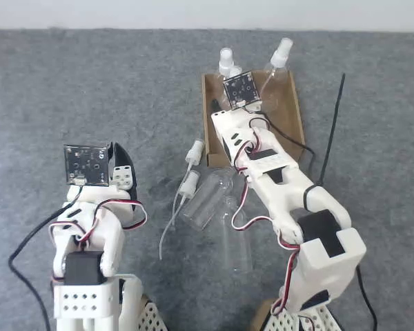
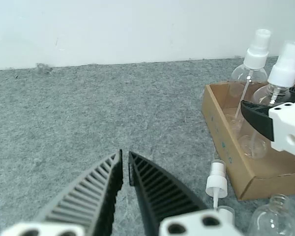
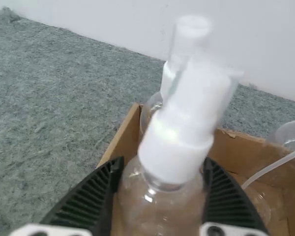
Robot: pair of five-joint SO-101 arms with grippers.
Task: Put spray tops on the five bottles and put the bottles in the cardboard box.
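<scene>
Right gripper (image 3: 162,169) opens around a capped bottle (image 3: 160,196) at its shoulder, upright over the cardboard box (image 3: 119,145). Left gripper (image 2: 126,160), well away from the box, is closed and empty. Thin clear plastic, likely light and slick: best gripped just below the spray top (image 3: 187,98).

Capped bottles (image 1: 279,65) in cardboard box (image 1: 290,117), two open bottles (image 1: 210,196) beside loose spray tops (image 1: 188,185)

I worked on a soft grey mat (image 1: 90,89). A plain white wall (image 2: 137,24) stood right behind it.
</scene>
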